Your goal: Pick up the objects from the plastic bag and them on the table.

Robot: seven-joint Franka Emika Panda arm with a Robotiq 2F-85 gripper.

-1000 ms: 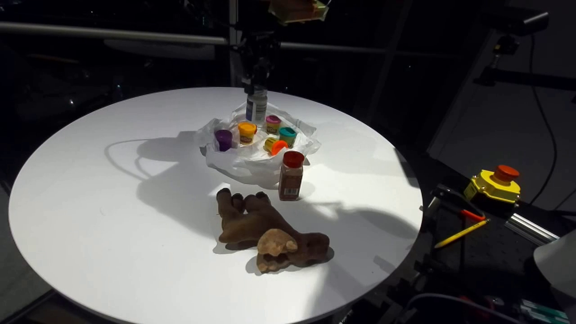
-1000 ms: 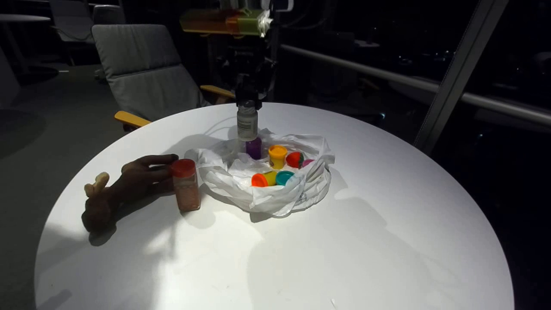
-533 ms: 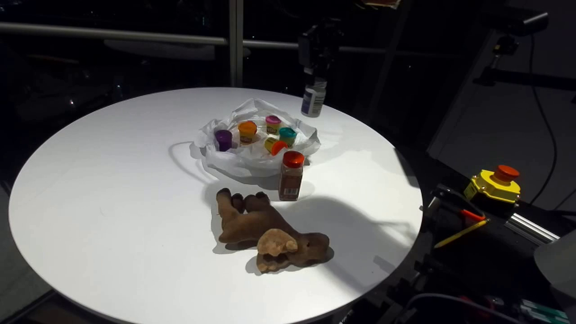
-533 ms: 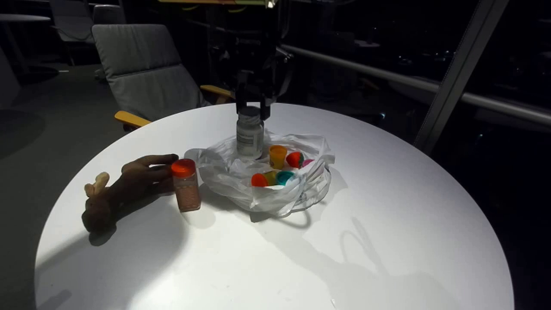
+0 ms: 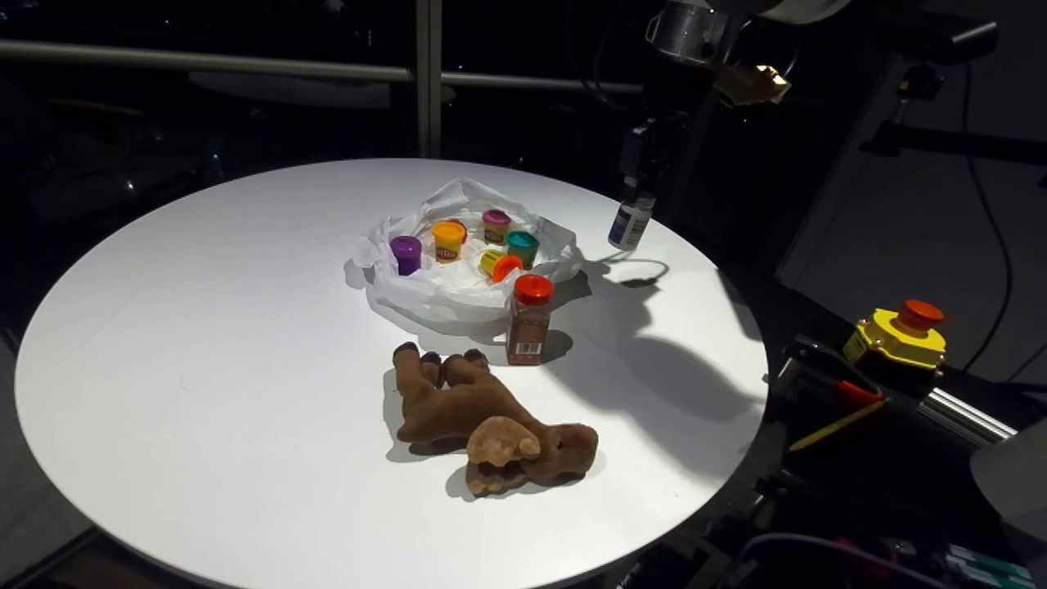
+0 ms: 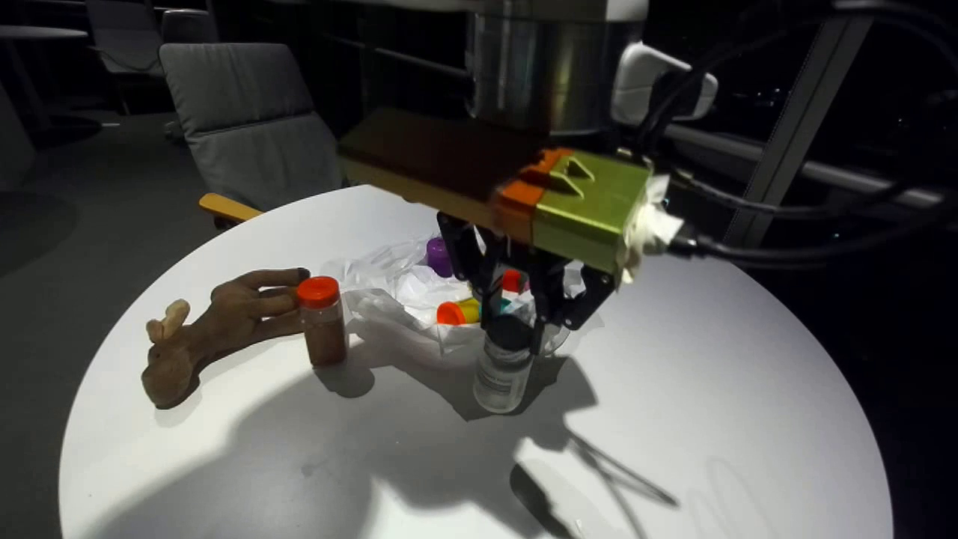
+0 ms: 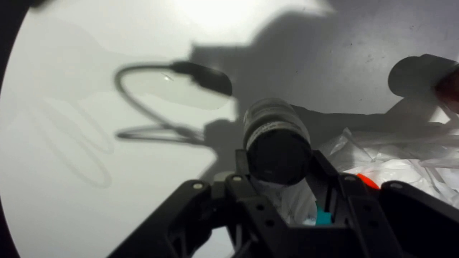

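Observation:
My gripper is shut on a bottle with a dark cap, one finger on each side of the cap. In an exterior view the bottle is slightly tilted, beside the bag, and seems just above the table. In the wrist view the gripper holds the bottle's cap, the body pointing away. The white plastic bag lies spread open. In it are a purple tub, a yellow tub, a pink-lidded tub, a teal-lidded tub, a tipped orange-lidded tub and a partly hidden red item.
A red-lidded spice jar stands in front of the bag on the round white table. A brown plush moose lies near the jar. A chair stands behind the table. A yellow-and-red stop button is off the table.
My gripper has carried the bottle from over the bag to the table area beside it, first rising, then lowering. The tubs, jar and moose have not moved.

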